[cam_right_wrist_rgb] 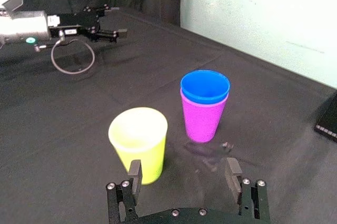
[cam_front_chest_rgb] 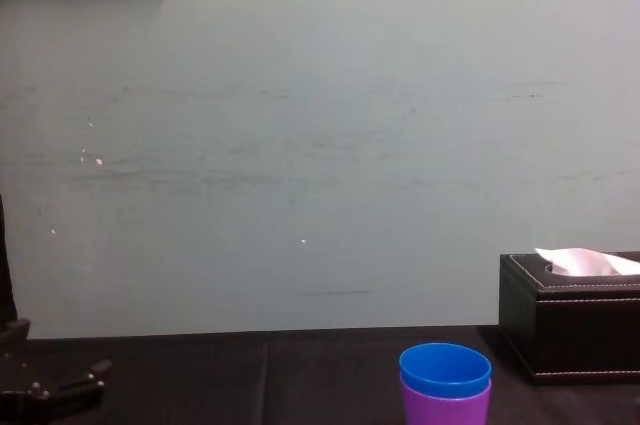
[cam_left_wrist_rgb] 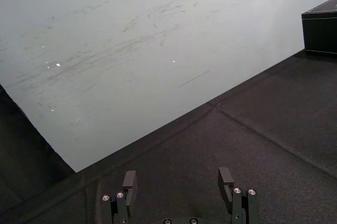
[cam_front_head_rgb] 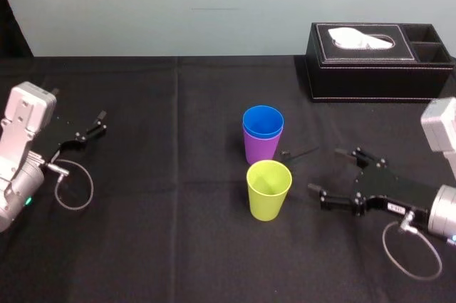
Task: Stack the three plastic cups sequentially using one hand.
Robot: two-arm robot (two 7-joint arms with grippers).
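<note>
- The blue cup (cam_front_head_rgb: pixel 263 120) sits nested inside the purple cup (cam_front_head_rgb: pixel 261 147), its rim and a narrow band of its wall showing above the purple rim.
- This pair stands upright near the middle of the black-covered bench (cam_front_head_rgb: pixel 157 232).
- The yellow-green cup (cam_front_head_rgb: pixel 268 189) stands upright and alone just beside the pair, on the side nearer the robot. The right wrist view shows a small gap between them.
- The right hand (cam_front_head_rgb: pixel 327 170) hovers low over the bench to the right of the yellow-green cup, near it but not touching.
- Its flat black fingers (cam_right_wrist_rgb: pixel 134 174) are spread wide and point toward the cups, with nothing between them.
- The left hand (cam_front_head_rgb: pixel 100 122) is far out at the left side of the bench, well apart from all three cups. Its fingers are also spread and hold nothing.
- A black tissue box (cam_front_head_rgb: pixel 377 60) with a white tissue showing on top stands at the back right of the bench, against the pale wall (cam_front_head_rgb: pixel 178 3).
</note>
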